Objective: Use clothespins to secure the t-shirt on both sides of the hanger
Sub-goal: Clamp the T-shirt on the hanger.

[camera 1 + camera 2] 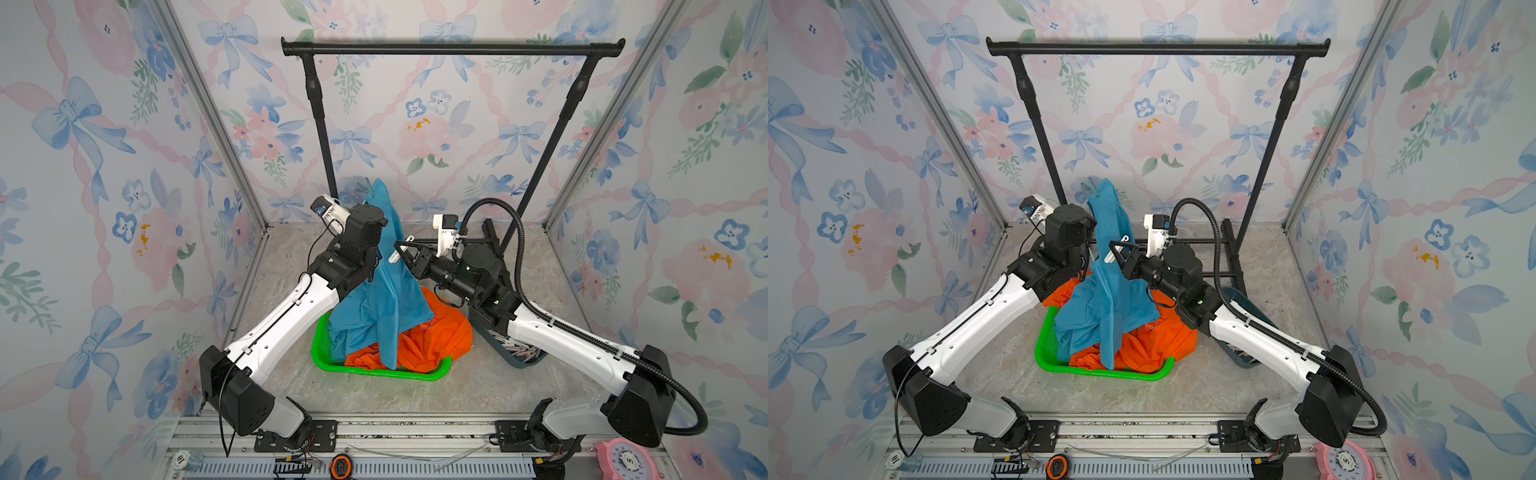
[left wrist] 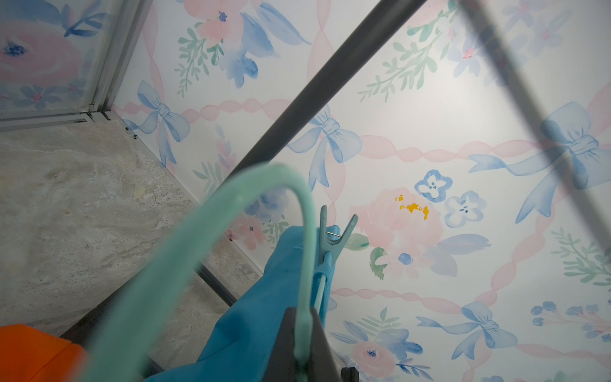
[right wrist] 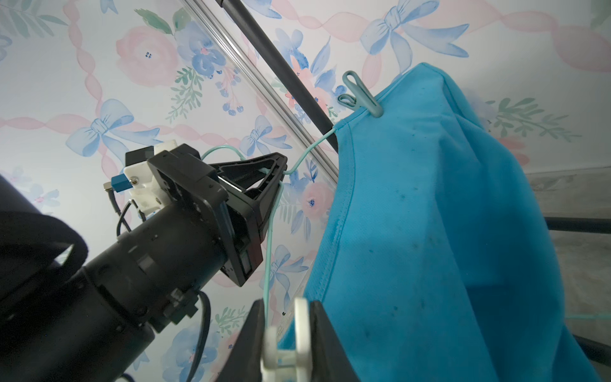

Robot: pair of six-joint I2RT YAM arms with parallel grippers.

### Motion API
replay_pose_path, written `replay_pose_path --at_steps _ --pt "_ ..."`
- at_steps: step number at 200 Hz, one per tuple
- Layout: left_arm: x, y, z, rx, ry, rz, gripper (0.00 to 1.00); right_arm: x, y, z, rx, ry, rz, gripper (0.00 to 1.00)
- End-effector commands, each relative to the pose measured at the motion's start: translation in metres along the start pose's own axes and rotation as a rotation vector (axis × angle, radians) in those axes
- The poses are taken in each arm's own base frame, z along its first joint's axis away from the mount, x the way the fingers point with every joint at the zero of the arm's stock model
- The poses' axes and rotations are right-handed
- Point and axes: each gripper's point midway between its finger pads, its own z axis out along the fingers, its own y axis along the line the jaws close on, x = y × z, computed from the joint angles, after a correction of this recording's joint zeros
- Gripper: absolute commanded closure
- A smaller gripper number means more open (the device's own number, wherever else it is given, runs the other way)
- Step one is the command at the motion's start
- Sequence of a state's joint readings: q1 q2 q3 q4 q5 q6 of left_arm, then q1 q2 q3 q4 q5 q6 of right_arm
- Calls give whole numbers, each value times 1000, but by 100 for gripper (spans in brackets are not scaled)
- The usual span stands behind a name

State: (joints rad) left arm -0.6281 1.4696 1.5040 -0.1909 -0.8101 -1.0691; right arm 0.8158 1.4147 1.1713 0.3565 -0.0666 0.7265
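Observation:
A blue t-shirt (image 1: 382, 299) hangs on a mint wire hanger (image 2: 231, 211) held up above the basket. My left gripper (image 2: 302, 330) is shut on the hanger just below its hook, which also shows in the right wrist view (image 3: 281, 168). A teal clothespin (image 3: 362, 99) is clipped on the shirt's far shoulder over the hanger. My right gripper (image 3: 286, 344) is closing on a white clothespin (image 1: 395, 254) at the near shoulder. The white pin's tips stand apart with nothing between them yet, and the hanger wire (image 3: 268, 238) runs beside it.
Under the shirt stands a green basket (image 1: 332, 365) holding an orange garment (image 1: 440, 332). A dark bin (image 1: 523, 365) with several clothespins sits beneath my right arm. The black garment rack (image 1: 453, 49) stands at the back, its base (image 1: 490, 232) behind the right wrist.

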Motion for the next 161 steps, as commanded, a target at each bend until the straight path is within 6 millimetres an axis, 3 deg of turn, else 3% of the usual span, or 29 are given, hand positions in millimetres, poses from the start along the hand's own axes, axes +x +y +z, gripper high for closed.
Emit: replay_pose_path --at_steps 1,76,161 --pt "-5 -6 2 7 -6 -30 100 -14 25 5 -62 -49 4 81" --pt "-15 -11 1 16 -21 -40 100 14 30 12 -74 -1 7 81" --pt "-24 -14 1 12 -41 -46 100 27 30 4 -56 -22 -46 86"
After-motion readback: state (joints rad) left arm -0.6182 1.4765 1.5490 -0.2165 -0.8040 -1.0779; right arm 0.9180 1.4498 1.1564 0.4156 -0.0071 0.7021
